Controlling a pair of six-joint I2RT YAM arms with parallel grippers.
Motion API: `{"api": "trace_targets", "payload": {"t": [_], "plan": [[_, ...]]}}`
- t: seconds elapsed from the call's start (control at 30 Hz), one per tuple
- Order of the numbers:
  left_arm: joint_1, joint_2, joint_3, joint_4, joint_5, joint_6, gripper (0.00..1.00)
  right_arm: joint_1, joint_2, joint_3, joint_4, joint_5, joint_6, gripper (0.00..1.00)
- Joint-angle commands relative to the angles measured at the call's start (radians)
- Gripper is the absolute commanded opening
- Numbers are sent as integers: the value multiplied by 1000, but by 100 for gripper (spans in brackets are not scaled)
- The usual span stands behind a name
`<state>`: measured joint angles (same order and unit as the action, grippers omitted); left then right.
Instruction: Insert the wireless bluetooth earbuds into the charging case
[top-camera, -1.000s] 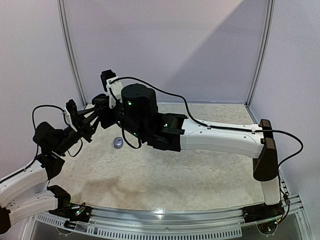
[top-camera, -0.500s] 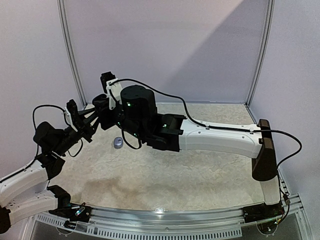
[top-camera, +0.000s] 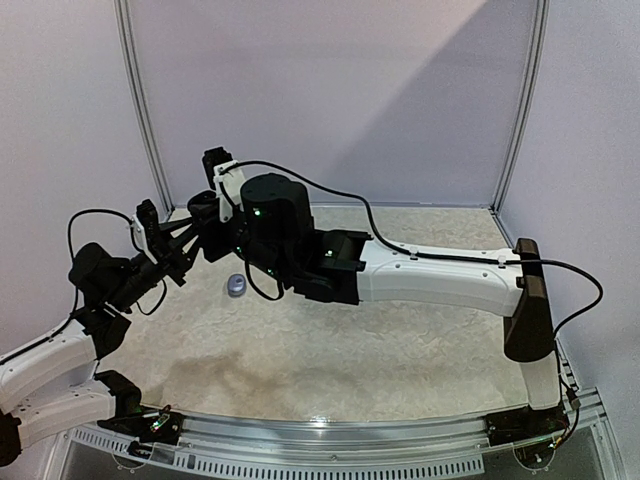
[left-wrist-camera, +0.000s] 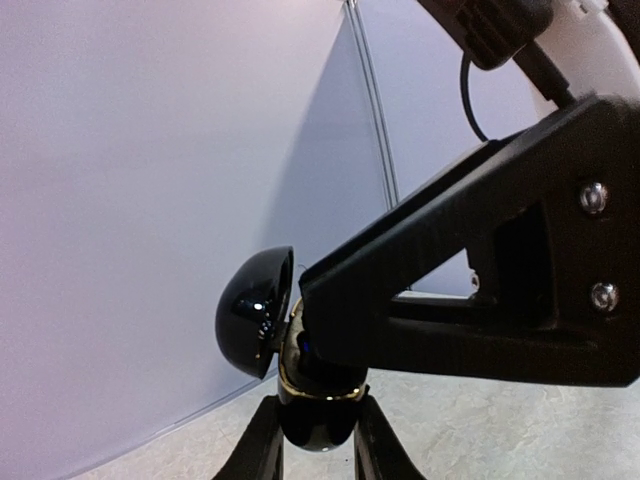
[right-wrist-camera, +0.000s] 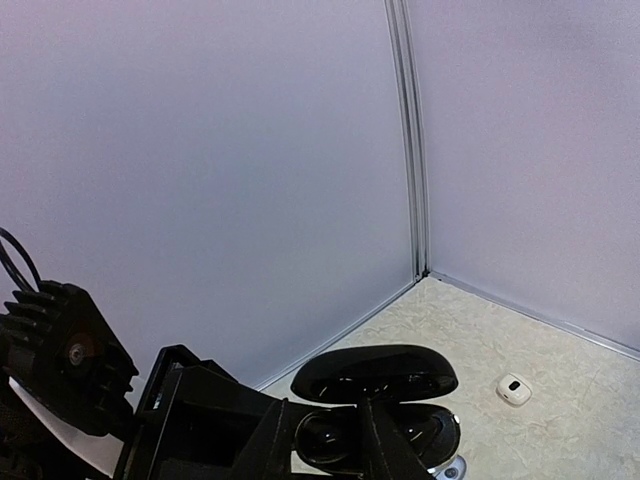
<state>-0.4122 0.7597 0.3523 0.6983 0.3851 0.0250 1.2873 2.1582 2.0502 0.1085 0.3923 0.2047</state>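
A glossy black charging case (left-wrist-camera: 318, 395) with a gold rim stands upright between the fingers of my left gripper (left-wrist-camera: 318, 432), its lid (left-wrist-camera: 252, 325) hinged open to the left. In the top view my left gripper (top-camera: 188, 243) holds it above the table's far left. My right gripper (top-camera: 207, 222) reaches in from the right, and its black fingers (left-wrist-camera: 400, 300) press down into the case's mouth. In the right wrist view my right gripper (right-wrist-camera: 335, 440) has its fingers apart over one well of the open case (right-wrist-camera: 420, 425). No earbud shows clearly.
A small silvery round case (top-camera: 236, 285) lies on the mottled beige table (top-camera: 330, 340) just below the grippers, and it also shows in the right wrist view (right-wrist-camera: 450, 468). A small white rounded item (right-wrist-camera: 514, 389) lies further back. Lilac walls (top-camera: 330, 100) close the back and sides.
Both arms have barely moved. The black case stays in my left gripper and my right fingers stay at its mouth.
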Motion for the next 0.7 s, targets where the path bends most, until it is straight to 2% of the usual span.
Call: {"api": "trace_targets", "payload": {"t": [0.0, 0.27, 0.67], "plan": [[-11, -8, 1, 64, 20, -9, 0, -18, 14, -27, -75, 45, -6, 24], [-11, -8, 2, 58, 38, -22, 0, -20, 10, -25, -78, 51, -10, 20], [-10, -9, 8, 47, 83, -138, 0, -25, 1, -22, -101, 59, -3, 27]]}}
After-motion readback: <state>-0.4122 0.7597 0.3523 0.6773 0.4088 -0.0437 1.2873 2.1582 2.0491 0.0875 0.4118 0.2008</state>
